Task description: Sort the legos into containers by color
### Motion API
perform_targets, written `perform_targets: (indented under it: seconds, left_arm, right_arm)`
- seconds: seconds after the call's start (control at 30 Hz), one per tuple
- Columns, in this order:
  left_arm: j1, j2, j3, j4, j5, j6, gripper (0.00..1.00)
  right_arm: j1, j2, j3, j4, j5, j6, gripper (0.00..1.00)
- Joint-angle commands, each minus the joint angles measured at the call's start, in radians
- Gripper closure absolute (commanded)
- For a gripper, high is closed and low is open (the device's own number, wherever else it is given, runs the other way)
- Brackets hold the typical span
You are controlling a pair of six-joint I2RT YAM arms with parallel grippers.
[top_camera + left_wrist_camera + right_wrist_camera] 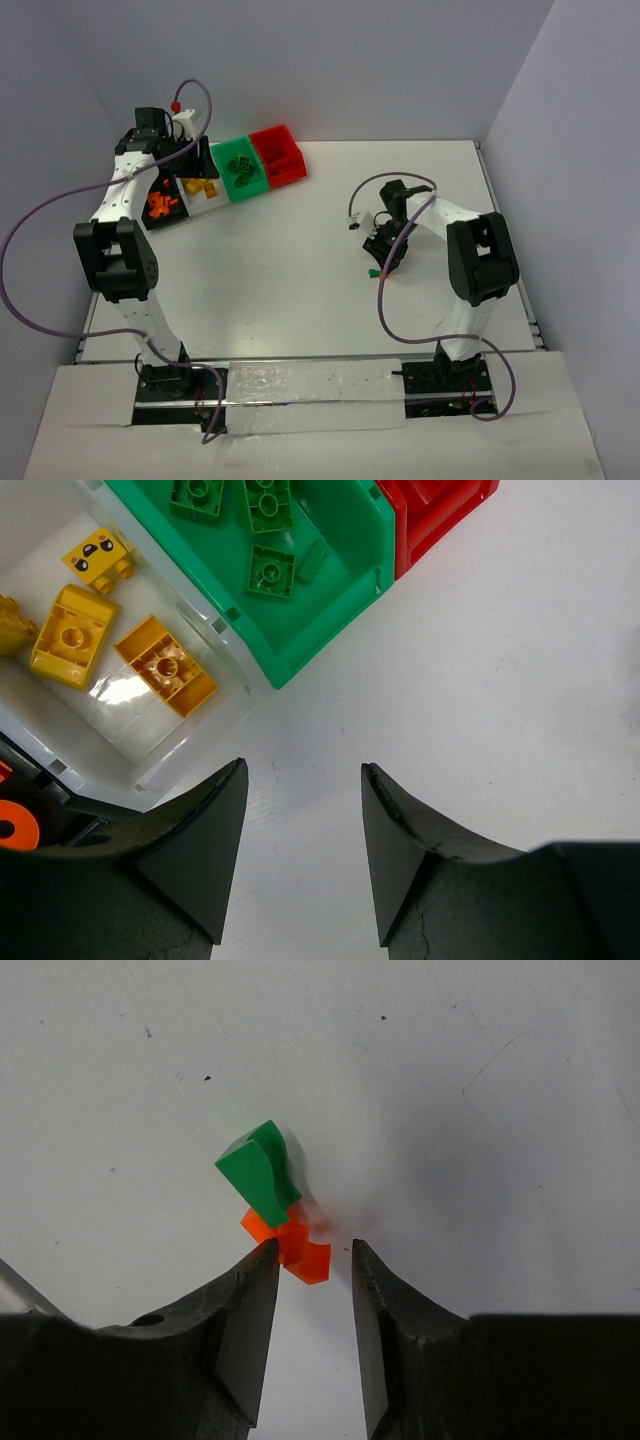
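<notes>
Right hand's [312,1250] spread fingertips [258,1265] at orange lego [298,1243], green lego [258,1172] beyond

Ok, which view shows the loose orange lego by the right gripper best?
Right wrist. The orange lego sits close-up mid-frame, at the tips of the open right gripper, against a green lego. Top external shows only a tiny speck below that gripper; left wrist does not show it.

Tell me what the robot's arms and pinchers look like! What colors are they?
The left arm and right arm are white links with chunky black joints and black bases. A thin purple cable loops along each. The left gripper and right gripper each have two matte black, wedge-shaped fingers tapering to points.
</notes>
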Motion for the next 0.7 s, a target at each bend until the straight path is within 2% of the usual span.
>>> perform_targets:
  seconds: [0.0, 0.2, 0.33, 0.37, 0.5, 0.67]
  left_arm:
    - [-0.005, -0.018, 0.056, -0.013, 0.014, 0.002, 0.42]
    - [-0.005, -0.017, 0.059, -0.019, 0.023, -0.004, 0.42]
    - [-0.005, -0.028, 0.034, 0.009, 0.094, -0.057, 0.42]
    - [-0.005, -0.033, 0.024, 0.018, 0.121, -0.099, 0.42]
    - [-0.028, -0.051, -0.078, 0.084, 0.371, -0.238, 0.42]
    - [-0.135, -0.077, -0.19, 0.153, 0.476, -0.366, 0.42]
  right_arm:
    - [0.007, 0.004, 0.021, 0.028, -0.011, -0.037, 0.62]
    - [0.008, -0.019, 0.022, 0.01, -0.021, -0.063, 0.8]
    - [0.007, -0.073, 0.033, -0.004, -0.053, -0.082, 0.99]
    - [0.007, -0.083, 0.043, -0.008, -0.064, -0.079, 1.0]
    - [0.041, -0.127, 0.134, -0.004, -0.129, -0.033, 1.0]
    - [0.144, -0.142, 0.24, 0.059, -0.139, 0.037, 1.0]
